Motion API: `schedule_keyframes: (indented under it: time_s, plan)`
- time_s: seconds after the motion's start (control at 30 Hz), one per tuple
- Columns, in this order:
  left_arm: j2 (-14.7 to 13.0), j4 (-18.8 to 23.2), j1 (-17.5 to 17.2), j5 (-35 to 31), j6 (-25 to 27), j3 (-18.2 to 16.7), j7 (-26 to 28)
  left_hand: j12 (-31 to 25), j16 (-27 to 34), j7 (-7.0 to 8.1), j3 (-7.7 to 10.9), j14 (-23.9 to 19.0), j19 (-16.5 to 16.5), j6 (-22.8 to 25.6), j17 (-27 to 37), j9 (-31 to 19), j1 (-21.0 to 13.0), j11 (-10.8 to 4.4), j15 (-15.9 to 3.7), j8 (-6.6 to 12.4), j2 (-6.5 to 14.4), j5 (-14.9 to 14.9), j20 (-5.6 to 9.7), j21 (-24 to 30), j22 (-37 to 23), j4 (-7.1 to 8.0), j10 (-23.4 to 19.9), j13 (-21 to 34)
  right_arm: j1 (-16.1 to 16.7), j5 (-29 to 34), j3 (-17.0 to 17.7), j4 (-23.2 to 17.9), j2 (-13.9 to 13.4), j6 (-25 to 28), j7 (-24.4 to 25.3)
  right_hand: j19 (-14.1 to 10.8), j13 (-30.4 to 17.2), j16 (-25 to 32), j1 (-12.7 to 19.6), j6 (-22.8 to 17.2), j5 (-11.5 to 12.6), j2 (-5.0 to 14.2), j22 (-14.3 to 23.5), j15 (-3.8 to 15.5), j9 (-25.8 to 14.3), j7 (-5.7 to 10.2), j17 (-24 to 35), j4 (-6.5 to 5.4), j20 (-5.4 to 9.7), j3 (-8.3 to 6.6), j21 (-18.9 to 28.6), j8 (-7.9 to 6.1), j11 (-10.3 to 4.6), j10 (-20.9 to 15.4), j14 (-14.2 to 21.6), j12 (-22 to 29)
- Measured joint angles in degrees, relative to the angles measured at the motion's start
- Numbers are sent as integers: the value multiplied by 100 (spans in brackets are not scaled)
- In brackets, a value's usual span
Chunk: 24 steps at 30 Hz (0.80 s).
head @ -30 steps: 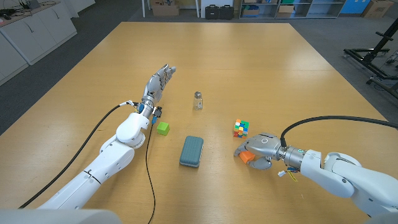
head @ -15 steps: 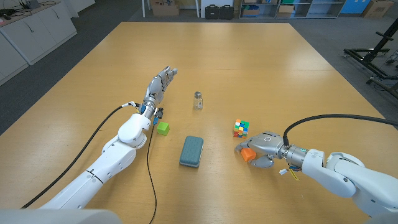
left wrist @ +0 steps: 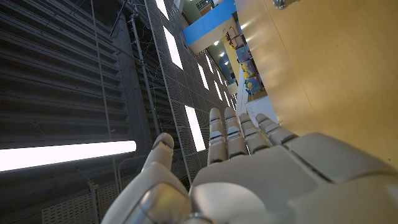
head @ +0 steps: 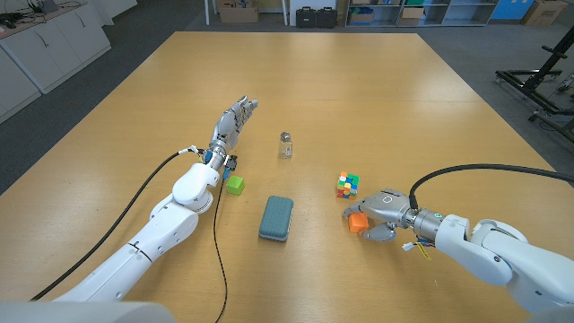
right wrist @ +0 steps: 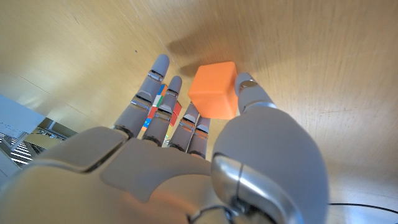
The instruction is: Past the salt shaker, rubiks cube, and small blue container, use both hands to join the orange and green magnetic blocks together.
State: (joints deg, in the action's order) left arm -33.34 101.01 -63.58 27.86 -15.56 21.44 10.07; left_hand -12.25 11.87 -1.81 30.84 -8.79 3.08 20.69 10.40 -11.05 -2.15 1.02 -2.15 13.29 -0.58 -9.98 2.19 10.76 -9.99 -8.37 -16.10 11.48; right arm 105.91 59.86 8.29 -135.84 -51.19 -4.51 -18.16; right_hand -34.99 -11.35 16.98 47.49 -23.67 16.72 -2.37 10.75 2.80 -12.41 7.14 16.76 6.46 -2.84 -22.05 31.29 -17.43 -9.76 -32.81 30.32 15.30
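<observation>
The small orange magnetic cube (head: 358, 222) sits loose between thumb and fingers of the right hand (head: 377, 213) (ready for gripping, it seems). The small green magnetic cube (head: 235, 185) sits untouched behind the outstretched, empty left hand (head: 230, 122).

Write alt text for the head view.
The right hand curves around an orange block beside a rubiks cube. The left hand reaches out, fingers extended, past a green block; a blue container and salt shaker sit between.
</observation>
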Motion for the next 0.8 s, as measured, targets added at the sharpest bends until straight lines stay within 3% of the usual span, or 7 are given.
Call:
schedule_keyframes:
  time_s: [0.13,0.3,0.4,0.53,0.8]
  plan:
    - [2,-28,10,12,-7,5,-13,0,0,0,0,0,0,0,0,0,0,0,0,0,0,0,0,0,0,0,0,0,0,30,-47,-24,12,76,-7,-150,0,78,-44,-134,-21,-2,7,17,0,-137,0,-24,28,24,31,-43,33,-279,247,94]
    - [2,-51,16,31,-27,6,-30,0,0,23,0,0,0,23,0,0,0,0,0,0,0,0,0,0,0,0,0,0,7,92,-92,-47,18,191,21,-451,4,261,-40,-786,-44,44,7,69,0,-197,-53,17,328,41,179,-281,58,-1012,833,308]
    - [3,-60,18,37,-33,6,-37,0,0,22,0,0,0,23,0,0,0,0,0,0,0,0,0,0,0,0,0,0,21,125,-109,-52,17,232,95,-668,16,374,23,-1312,-67,103,33,127,9,-178,-80,83,545,-4,288,-460,272,-1313,1210,469]
    - [-5,-66,18,40,-41,6,-39,0,0,22,0,0,0,23,0,0,0,0,0,0,0,0,0,0,0,0,0,0,45,167,-125,-52,14,263,238,-819,18,443,77,-1700,-79,96,57,220,40,-204,-130,192,697,-102,384,-623,495,-1537,1556,575]
    - [-26,-64,-8,48,-49,-4,-40,0,0,21,0,0,0,22,0,0,0,0,0,0,0,0,0,0,0,0,0,0,79,204,-136,-34,12,270,562,-918,33,498,84,-1951,-109,88,87,351,38,-284,-187,257,774,-172,546,-886,784,-1884,1974,715]
